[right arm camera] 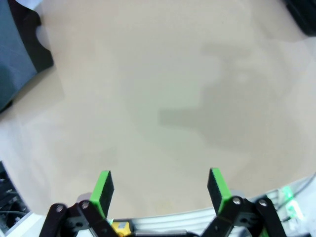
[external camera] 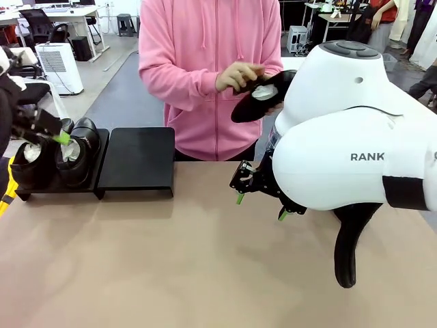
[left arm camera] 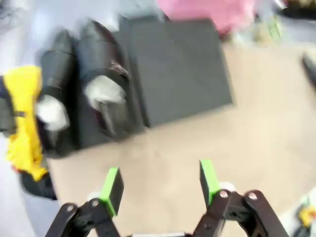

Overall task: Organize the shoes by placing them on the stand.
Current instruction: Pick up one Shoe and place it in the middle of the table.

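My left gripper (left arm camera: 160, 185) hangs spread, nothing between its pads. Ahead of it and off to its left, two shoes (left arm camera: 101, 84) sit side by side on one platform of the stand (left arm camera: 177, 69); the other platform lies bare straight ahead. My right gripper (right arm camera: 160, 190) is spread too, above the table (right arm camera: 148, 98). Beyond it, the person's hands (external camera: 239, 75) hold a third shoe (external camera: 256, 102)

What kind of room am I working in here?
Probably an open-plan lab or office workspace: desks and an office chair stand in the background, and a white air unit sits on the grey floor.
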You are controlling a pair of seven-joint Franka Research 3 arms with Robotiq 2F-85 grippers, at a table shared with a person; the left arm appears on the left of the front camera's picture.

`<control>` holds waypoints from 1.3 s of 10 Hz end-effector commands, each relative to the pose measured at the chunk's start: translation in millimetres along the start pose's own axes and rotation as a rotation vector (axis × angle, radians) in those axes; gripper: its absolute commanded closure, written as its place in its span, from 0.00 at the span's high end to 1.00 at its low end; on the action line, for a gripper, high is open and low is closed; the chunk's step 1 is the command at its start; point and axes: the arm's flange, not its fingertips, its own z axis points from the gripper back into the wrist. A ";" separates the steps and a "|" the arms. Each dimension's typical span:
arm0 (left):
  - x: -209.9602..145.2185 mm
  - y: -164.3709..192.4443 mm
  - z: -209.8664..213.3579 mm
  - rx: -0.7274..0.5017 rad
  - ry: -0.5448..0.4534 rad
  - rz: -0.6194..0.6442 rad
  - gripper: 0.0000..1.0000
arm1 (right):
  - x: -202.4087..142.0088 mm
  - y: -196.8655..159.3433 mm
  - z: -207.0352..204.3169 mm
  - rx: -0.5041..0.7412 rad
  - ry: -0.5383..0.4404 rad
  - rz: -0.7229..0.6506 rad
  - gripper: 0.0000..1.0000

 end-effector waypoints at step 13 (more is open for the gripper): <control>-46.4 -47.6 -41.3 -0.330 0.459 -0.027 0.80 | 110.3 -37.0 8.8 -0.245 -0.270 0.194 1.00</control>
